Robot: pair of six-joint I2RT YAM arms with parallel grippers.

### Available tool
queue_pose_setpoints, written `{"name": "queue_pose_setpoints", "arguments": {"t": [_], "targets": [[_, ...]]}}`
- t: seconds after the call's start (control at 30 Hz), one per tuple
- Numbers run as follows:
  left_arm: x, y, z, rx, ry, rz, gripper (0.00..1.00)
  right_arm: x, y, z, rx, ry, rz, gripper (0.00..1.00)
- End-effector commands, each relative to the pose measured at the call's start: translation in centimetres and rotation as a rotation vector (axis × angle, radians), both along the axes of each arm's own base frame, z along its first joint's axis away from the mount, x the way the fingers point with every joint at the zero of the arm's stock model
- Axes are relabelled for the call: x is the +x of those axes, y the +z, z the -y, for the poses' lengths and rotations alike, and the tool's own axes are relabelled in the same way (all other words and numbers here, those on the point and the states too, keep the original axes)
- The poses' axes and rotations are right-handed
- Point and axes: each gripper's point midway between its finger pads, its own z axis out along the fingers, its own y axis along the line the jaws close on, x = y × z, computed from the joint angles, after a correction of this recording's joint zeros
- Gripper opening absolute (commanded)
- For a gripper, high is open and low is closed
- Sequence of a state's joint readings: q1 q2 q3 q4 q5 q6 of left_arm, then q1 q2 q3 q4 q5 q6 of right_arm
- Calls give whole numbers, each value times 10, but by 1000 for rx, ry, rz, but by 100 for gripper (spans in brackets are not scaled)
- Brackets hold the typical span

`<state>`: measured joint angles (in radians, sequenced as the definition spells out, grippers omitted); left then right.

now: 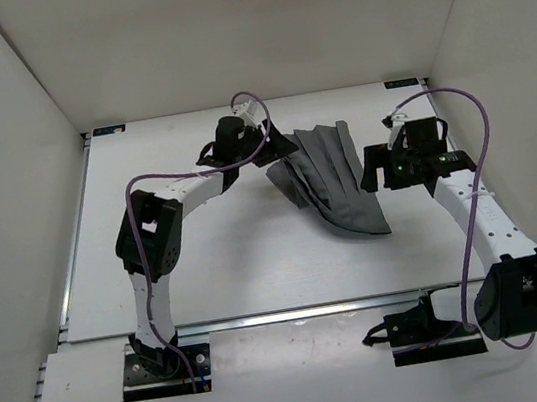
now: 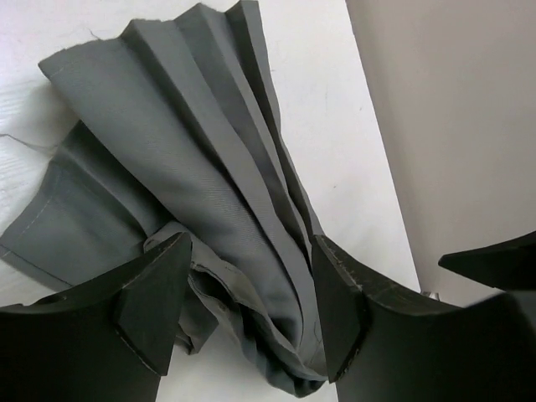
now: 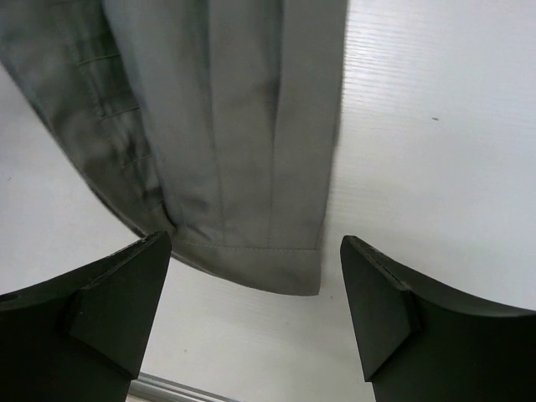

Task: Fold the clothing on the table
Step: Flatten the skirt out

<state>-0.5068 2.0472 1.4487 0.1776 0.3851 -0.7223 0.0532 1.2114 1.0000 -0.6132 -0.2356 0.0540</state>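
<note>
The clothing [image 1: 331, 176], a mid-grey pleated piece, lies on the white table [image 1: 207, 261] right of centre, fanned out with one end bunched. My left gripper [image 1: 276, 149] is at its far left end. In the left wrist view the left gripper [image 2: 247, 306] is open, its fingers [image 2: 155, 293] standing either side of the crumpled end of the clothing [image 2: 193, 159], which brushes the right one. My right gripper [image 1: 373, 167] hovers at the garment's right edge. In its wrist view the right gripper [image 3: 251, 301] is open over bare table, and the stitched hem of the clothing [image 3: 226, 126] lies just beyond its fingertips.
White walls enclose the table on three sides, one close on the right of the left wrist view [image 2: 452, 126]. A metal rail [image 1: 265, 315] runs along the table's near edge and shows in the right wrist view [image 3: 167, 389]. Purple cables loop over both arms.
</note>
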Motion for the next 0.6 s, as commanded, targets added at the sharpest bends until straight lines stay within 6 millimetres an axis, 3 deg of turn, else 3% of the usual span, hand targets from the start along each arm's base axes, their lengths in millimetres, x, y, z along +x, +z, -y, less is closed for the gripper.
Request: {"name": "queue_pose_setpoints", "arguments": {"t": [0.0, 0.17, 0.43, 0.53, 0.57], "targets": [[-3, 16, 3, -16, -12, -18, 70, 4, -1, 22, -7, -125, -8, 79], [-11, 4, -4, 27, -7, -89, 71, 1, -17, 37, 29, -232, -68, 79], [-14, 3, -9, -6, 11, -123, 71, -17, -49, 24, 128, -270, -165, 75], [-17, -2, 0, -16, -18, -163, 62, -28, -62, 24, 137, -292, -189, 75], [-15, -3, 0, -24, -16, -157, 53, -34, -68, 25, 136, -300, -205, 75]]}}
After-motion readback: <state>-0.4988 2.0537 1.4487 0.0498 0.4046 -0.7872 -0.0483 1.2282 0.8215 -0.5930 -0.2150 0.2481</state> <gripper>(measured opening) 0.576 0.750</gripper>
